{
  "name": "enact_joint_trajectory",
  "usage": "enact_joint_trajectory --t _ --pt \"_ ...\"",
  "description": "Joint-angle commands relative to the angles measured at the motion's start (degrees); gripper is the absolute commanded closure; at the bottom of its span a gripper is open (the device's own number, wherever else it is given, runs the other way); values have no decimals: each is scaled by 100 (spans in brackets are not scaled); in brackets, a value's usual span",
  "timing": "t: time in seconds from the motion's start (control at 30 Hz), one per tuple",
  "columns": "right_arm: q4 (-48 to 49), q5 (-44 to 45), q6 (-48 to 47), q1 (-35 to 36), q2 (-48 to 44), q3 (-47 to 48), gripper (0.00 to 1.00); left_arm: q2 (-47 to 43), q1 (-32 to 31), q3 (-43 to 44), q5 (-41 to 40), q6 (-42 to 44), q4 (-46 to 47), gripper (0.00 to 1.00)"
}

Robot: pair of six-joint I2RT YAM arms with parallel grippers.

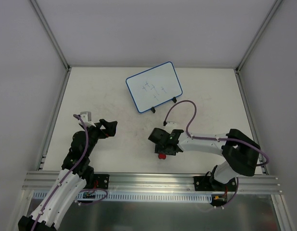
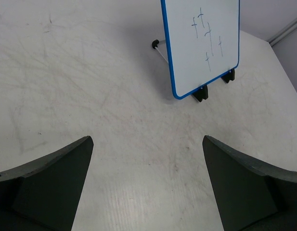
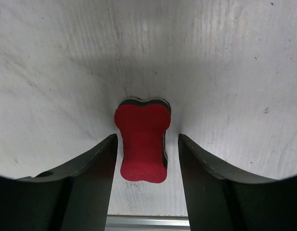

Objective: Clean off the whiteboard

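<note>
The whiteboard (image 1: 154, 86), white with a blue rim and black feet, stands tilted at the back middle of the table and bears several dark pen marks. It also shows in the left wrist view (image 2: 201, 43). A red bone-shaped eraser (image 1: 161, 156) lies flat on the table near the front edge. My right gripper (image 1: 162, 150) is low over it. In the right wrist view the eraser (image 3: 141, 144) lies between the open fingers of my right gripper (image 3: 148, 140), with a gap on its right side. My left gripper (image 1: 109, 127) is open and empty over bare table, as its wrist view shows (image 2: 148, 142).
An aluminium rail (image 1: 153, 180) runs along the table's front edge, just below the eraser in the right wrist view (image 3: 148, 224). White walls with metal corner posts (image 1: 49, 33) enclose the table. A purple cable (image 1: 187, 115) loops above the right arm.
</note>
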Motion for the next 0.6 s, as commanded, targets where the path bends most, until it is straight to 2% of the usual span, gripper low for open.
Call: enact_joint_trajectory --t 0.0,0.07,0.17,0.2,0.23,0.3,0.43,0.47,0.57 --pt "-142 300 201 35 153 326 44 42 58 114 -18 62 95 1" --pt "-247 370 157 61 276 422 50 42 58 123 -9 62 87 1" --pt "-326 423 157 97 426 537 52 42 58 123 -9 53 86 1" --pt "-326 370 166 97 470 546 58 42 58 123 8 53 86 1" --pt "-326 344 174 105 505 555 60 42 58 132 8 53 86 1" --pt "-326 317 183 114 610 572 73 77 58 132 0 53 86 1" --pt "-388 431 131 114 479 555 73 130 58 140 -27 53 86 1" --pt "-527 510 96 105 418 589 80 148 58 132 -36 53 86 1" --pt "-878 923 -220 97 58 704 87 271 58 141 -88 27 182 1"
